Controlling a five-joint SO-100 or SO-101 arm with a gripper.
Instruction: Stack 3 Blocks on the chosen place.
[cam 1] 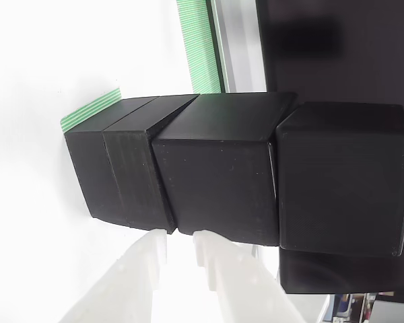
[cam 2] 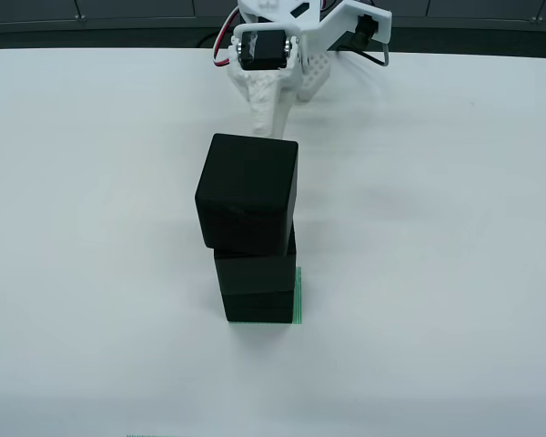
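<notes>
Closest to your lens in the sideways view is the top block point(cam 1: 343, 178), large and dark at the right of that picture, with the middle block point(cam 1: 215, 171) and the bottom block point(cam 1: 114, 171) running off to the left toward the green striped patch point(cam 1: 91, 111). From the front view you can see all three stacked as a tower on that patch point(cam 2: 298, 296): the top block point(cam 2: 247, 193) sits twisted and pushed a little toward the left of that view, overhanging the middle block point(cam 2: 255, 271), while the bottom block point(cam 2: 258, 308) rests on the stripes. Your gripper point(cam 1: 182, 245) stands with its white fingers point(cam 1: 215, 259) narrowly parted, holding nothing, just beside the tower's side. You appear to be at the release stage, with the stack built. What you need next is probably a straight, slow retreat away from the blocks, since any sideways brush could tip that offset top cube.
</notes>
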